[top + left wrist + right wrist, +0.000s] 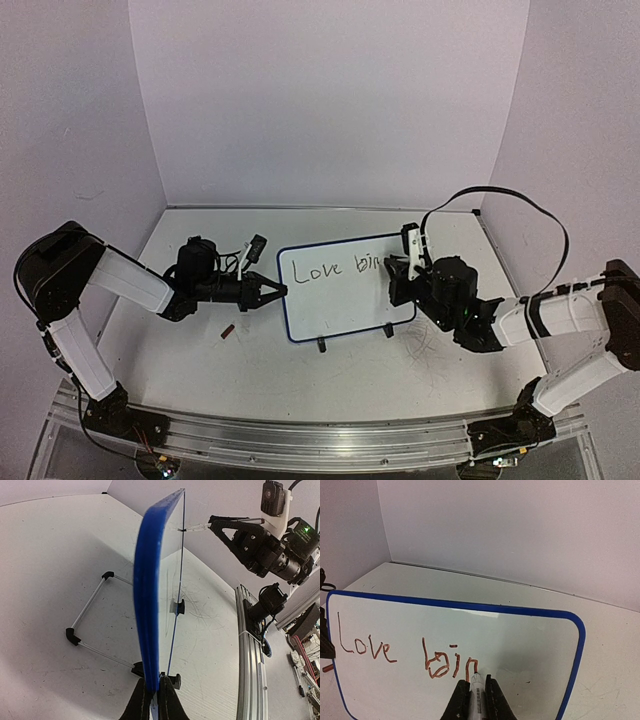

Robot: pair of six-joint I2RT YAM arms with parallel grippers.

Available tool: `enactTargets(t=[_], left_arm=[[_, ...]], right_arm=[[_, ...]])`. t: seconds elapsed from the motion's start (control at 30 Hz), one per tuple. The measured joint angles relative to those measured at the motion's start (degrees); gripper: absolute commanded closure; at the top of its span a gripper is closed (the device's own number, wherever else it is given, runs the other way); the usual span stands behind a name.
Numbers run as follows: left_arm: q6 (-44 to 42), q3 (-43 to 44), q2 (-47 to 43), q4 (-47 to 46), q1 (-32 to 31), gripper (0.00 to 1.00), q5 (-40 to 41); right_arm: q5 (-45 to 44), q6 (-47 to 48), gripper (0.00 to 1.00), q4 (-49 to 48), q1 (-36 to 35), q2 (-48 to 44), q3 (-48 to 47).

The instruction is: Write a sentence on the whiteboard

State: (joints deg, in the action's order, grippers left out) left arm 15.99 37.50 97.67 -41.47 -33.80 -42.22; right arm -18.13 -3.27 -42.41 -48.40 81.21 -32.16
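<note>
The whiteboard (345,305) stands upright mid-table on black feet, blue-rimmed. My left gripper (276,292) is shut on its left edge; in the left wrist view the fingers (136,702) pinch the blue rim (149,595) edge-on. My right gripper (393,268) is shut on a marker (477,692) whose tip touches the board face (530,645). The sentence (436,666) reads "Love bin" in reddish-brown strokes on one line, and the tip sits at the foot of the "n". From above the lettering (330,268) looks dark.
A small red object (228,330) lies on the table below my left gripper. A wire stand (89,611) props the board from behind. White walls close off the back and sides, and a metal rail (320,440) runs along the near edge.
</note>
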Motion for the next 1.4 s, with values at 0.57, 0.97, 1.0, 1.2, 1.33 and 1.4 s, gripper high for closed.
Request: enactTargets(t=[0.57, 0.97, 1.0, 1.2, 1.33, 1.4], left_arm=[[-0.2, 0.0, 0.0, 0.0, 0.0, 1.0, 0.0], [-0.1, 0.0, 0.0, 0.0, 0.0, 1.0, 0.0], [-0.1, 0.0, 0.0, 0.0, 0.0, 1.0, 0.0], [-0.1, 0.0, 0.0, 0.0, 0.0, 1.0, 0.0], [-0.1, 0.0, 0.0, 0.0, 0.0, 1.0, 0.0], [-0.1, 0.0, 0.0, 0.0, 0.0, 1.0, 0.0]], right_arm=[[1.6, -0.9, 1.0, 0.8, 1.1, -5.3, 1.8], [1.7, -0.2, 1.0, 0.8, 2.0, -3.7, 2.0], [1.6, 0.0, 1.0, 0.7, 2.0, -3.3, 2.0], [1.1, 0.3, 1.0, -0.3, 2.0, -2.7, 1.9], [1.0, 0.7, 1.0, -0.9, 2.0, -2.4, 1.9], [1.1, 1.0, 1.0, -1.2, 2.0, -2.2, 1.8]])
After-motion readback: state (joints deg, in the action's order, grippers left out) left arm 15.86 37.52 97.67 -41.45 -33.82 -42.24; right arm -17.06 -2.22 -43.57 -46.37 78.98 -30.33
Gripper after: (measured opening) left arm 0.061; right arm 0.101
